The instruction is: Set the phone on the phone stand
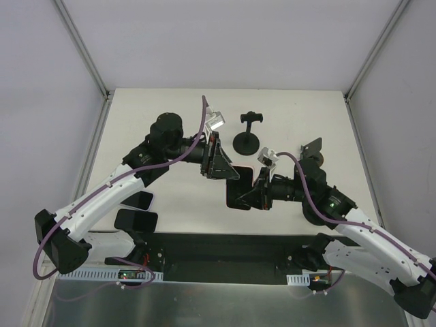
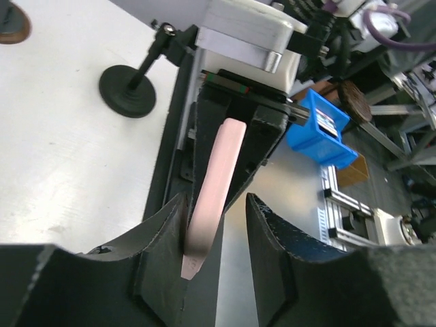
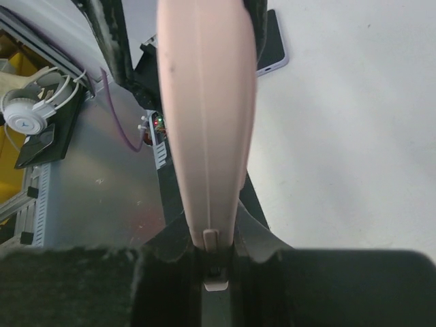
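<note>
The phone (image 3: 208,116), in a pink case, is seen edge-on and held off the table between the two arms. My right gripper (image 3: 214,252) is shut on its lower end. My left gripper (image 2: 216,225) is open around the other end of the phone (image 2: 214,184). The phone's edge leans against the left finger and there is a clear gap to the right finger. From above, the phone (image 1: 238,189) is a dark slab between the left gripper (image 1: 218,163) and the right gripper (image 1: 259,194). The black phone stand (image 1: 246,136) stands upright just behind them; in the left wrist view the stand (image 2: 129,88) is at the upper left.
Two other dark phones (image 1: 141,199) (image 1: 135,221) lie on the table near the left arm. One of these phones (image 3: 272,48) shows in the right wrist view. A brown round object (image 1: 315,158) sits at the right. A blue box (image 2: 320,129) sits beyond the table's edge.
</note>
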